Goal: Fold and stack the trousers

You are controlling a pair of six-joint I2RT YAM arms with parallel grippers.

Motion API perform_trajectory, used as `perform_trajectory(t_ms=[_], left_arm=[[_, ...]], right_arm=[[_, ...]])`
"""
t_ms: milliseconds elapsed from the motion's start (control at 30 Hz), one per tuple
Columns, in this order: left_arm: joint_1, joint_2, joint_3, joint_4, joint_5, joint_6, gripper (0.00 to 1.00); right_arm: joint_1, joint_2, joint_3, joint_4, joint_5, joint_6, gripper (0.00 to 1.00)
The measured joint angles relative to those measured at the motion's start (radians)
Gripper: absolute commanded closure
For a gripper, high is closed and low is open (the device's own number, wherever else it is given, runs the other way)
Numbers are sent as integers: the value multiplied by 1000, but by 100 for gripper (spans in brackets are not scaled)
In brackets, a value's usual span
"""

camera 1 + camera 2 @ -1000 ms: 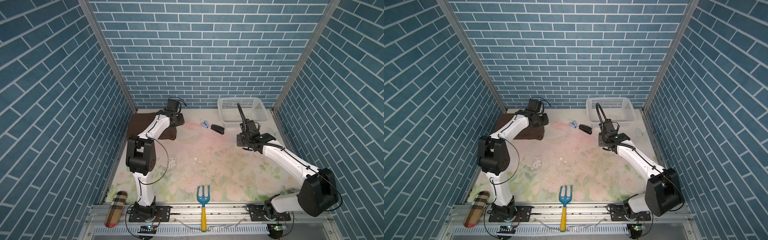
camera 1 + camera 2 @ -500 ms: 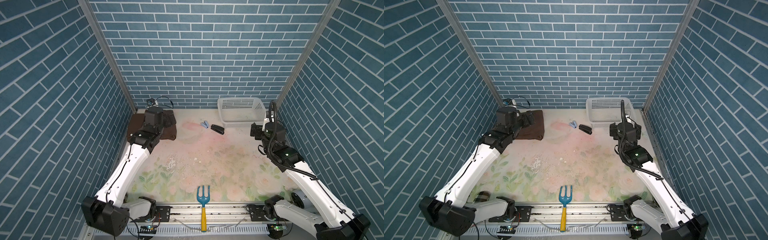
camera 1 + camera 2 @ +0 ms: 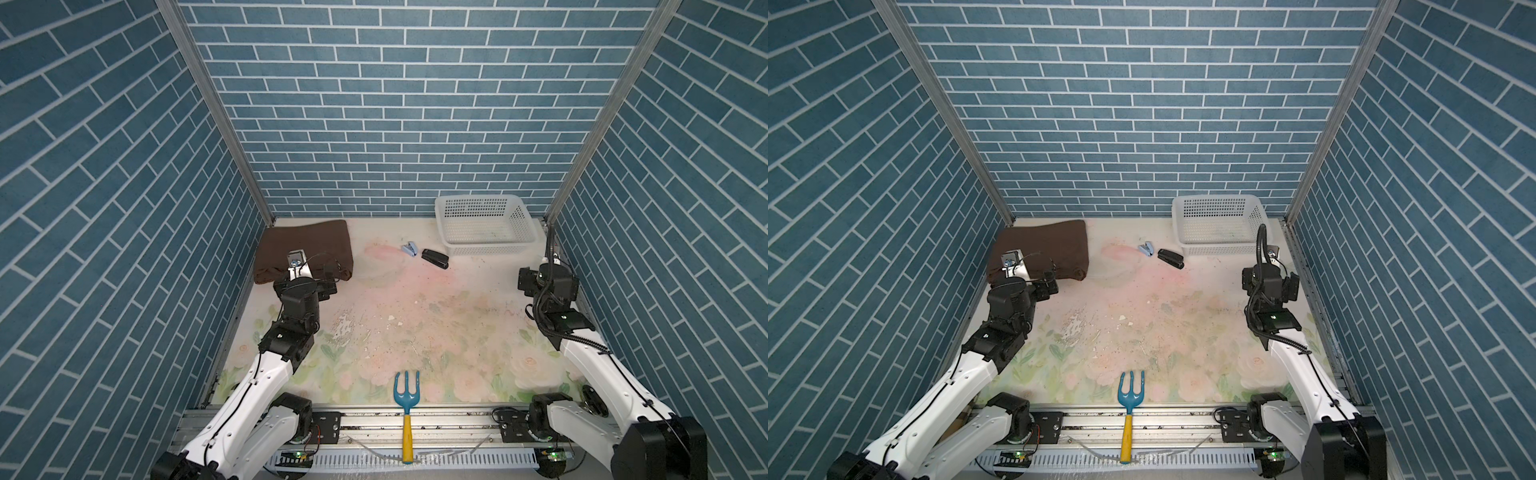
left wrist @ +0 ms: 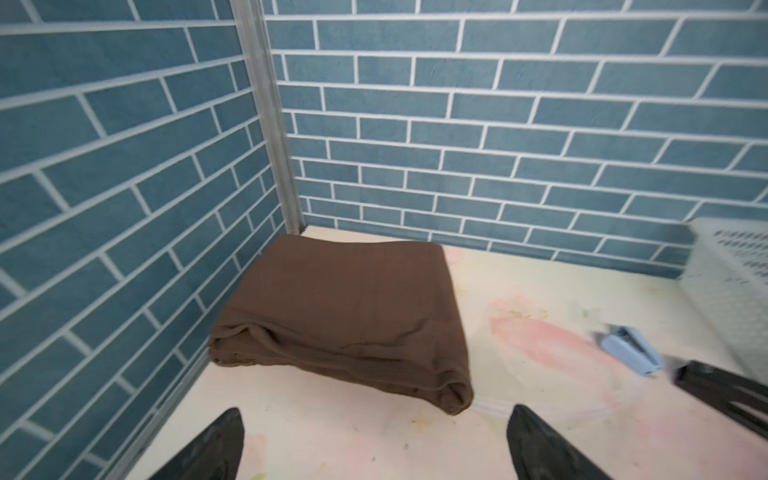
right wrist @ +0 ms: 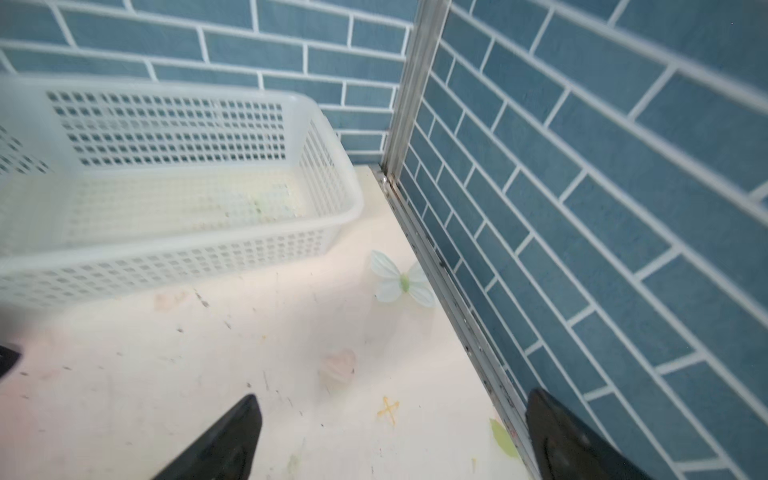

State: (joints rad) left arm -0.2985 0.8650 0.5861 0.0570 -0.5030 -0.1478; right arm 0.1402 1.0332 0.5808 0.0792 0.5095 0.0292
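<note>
The trousers [image 3: 307, 243] [image 3: 1044, 245] lie folded into a thick dark brown rectangle in the far left corner, against both walls. In the left wrist view the trousers [image 4: 345, 307] show stacked layers with a rolled near corner. My left gripper [image 3: 328, 282] [image 3: 1047, 286] [image 4: 374, 411] hovers just in front of the pile's near edge, open, with only bare tabletop between its fingers. My right gripper [image 3: 546, 278] [image 3: 1271, 278] [image 5: 392, 397] is open and empty by the right wall, facing the far right corner.
A white mesh basket [image 3: 484, 248] [image 3: 1221, 249] [image 5: 166, 257] sits empty at the far right. A small light blue stapler [image 3: 409, 249] [image 4: 631, 349] and a black stapler [image 3: 435, 258] [image 4: 727, 390] lie left of it. A blue hand fork [image 3: 406, 390] rests at the front edge.
Both grippers have opened. The left one let go of the trousers and drew back towards the front. The right arm swung from the table's middle to the right wall.
</note>
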Motion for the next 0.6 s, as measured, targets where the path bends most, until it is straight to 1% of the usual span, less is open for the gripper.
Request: perform_trajectory(t_ms=[67,200,300,367,500,600], left_arm=[[0,17,-12,-3,-46,16,1],[0,72,-113,29,-134,32,1],[0,126,-174,40,-169,39,1],[0,162,-185,64,-188,50,1],[2,249,-186,166,-224,84,1],[8,333,-187,249,-229,108,1]], right_arm=[[-33,14,-74,43,-17,16,1],[-84,41,-169,142,-34,60,1],[-103,74,-184,190,-42,87,1],[-109,105,-184,225,-44,106,1],[-119,173,-186,291,-54,148,1],[-123,213,-186,331,-55,159,1]])
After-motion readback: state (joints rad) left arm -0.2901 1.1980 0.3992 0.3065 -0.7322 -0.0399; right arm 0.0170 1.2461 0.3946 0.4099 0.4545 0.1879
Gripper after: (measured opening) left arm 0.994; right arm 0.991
